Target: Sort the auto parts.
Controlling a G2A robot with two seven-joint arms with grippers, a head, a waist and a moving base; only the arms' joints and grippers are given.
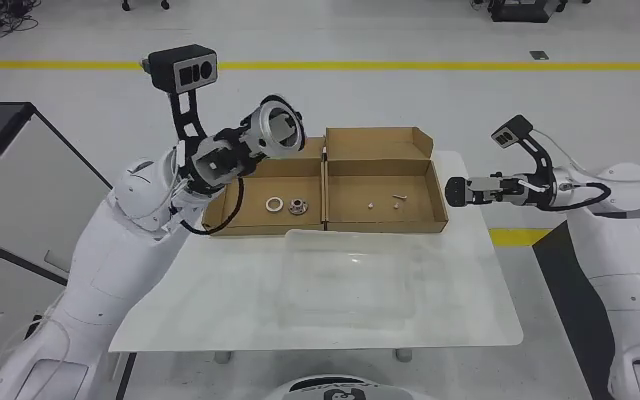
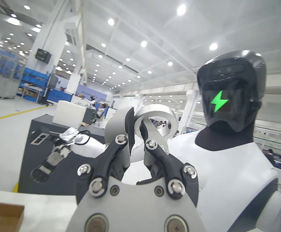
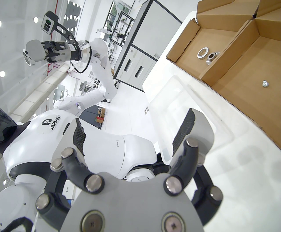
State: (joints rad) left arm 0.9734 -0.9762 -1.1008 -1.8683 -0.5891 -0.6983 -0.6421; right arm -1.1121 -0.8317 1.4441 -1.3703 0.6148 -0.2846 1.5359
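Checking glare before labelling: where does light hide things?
Left wrist view: ceiling lamps face the lens; metal ring in the left end effector gleams. Top view: clear tray barely shows on the white table. Right wrist view: parts in the cardboard box stand out.

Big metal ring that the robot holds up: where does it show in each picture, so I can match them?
Top view: the big metal ring is held by the left gripper, over the rear left corner of the cardboard box.
Left wrist view: the ring is close to the camera, pinched in that gripper.
Right wrist view: the ring is far off, raised beyond the table.
Shared landmark: the cardboard box.
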